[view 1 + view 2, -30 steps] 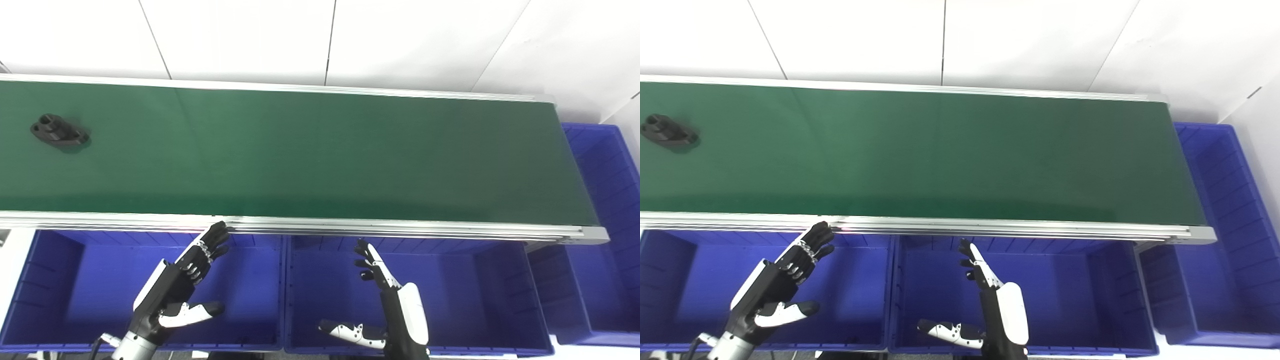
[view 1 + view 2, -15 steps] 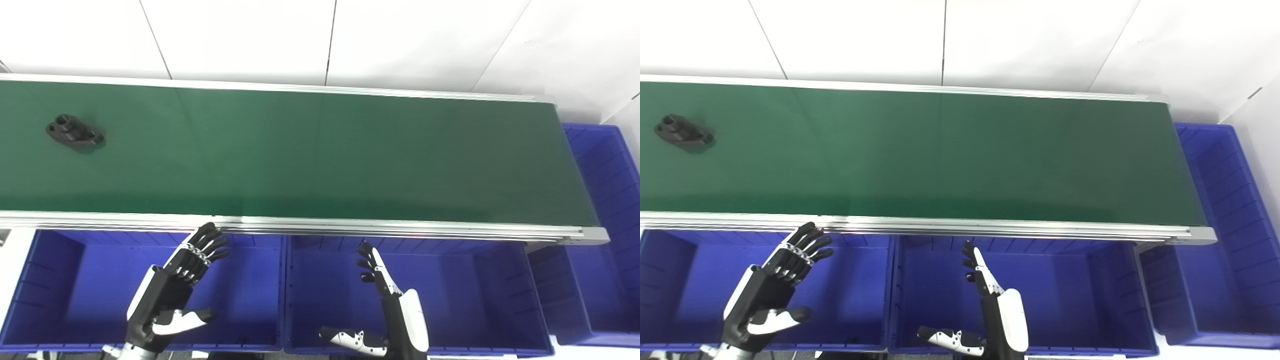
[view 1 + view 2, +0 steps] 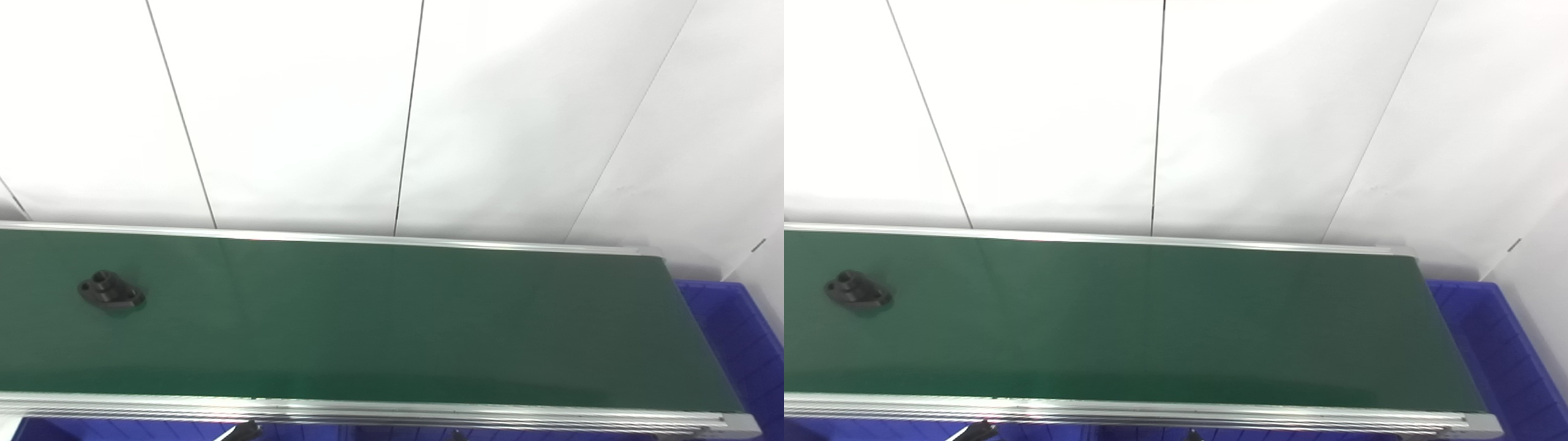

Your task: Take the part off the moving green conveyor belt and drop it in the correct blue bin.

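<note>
Lying flat on the green belt [image 3: 392, 324], near its left end and well short of the middle, a small black part [image 3: 111, 293] with two round holes is seen, untouched by anything. Nothing has been picked yet, so the whole task is judged to be still ahead: the part has to be grasped off the belt, carried to a bin and released.

Only dark fingertips of the left hand [image 3: 248, 430] are caught at the bottom edge, just below the belt's near metal rail [image 3: 429, 411]; how far that hand is spread cannot be told, though nothing is seen held in it. Of the right hand, a tiny dark speck at most is visible, and its state cannot be told.

A blue bin [image 3: 735, 331] is seen past the belt's right end, and slivers of blue show under the near rail. Which bin is correct cannot be judged from these views.
</note>
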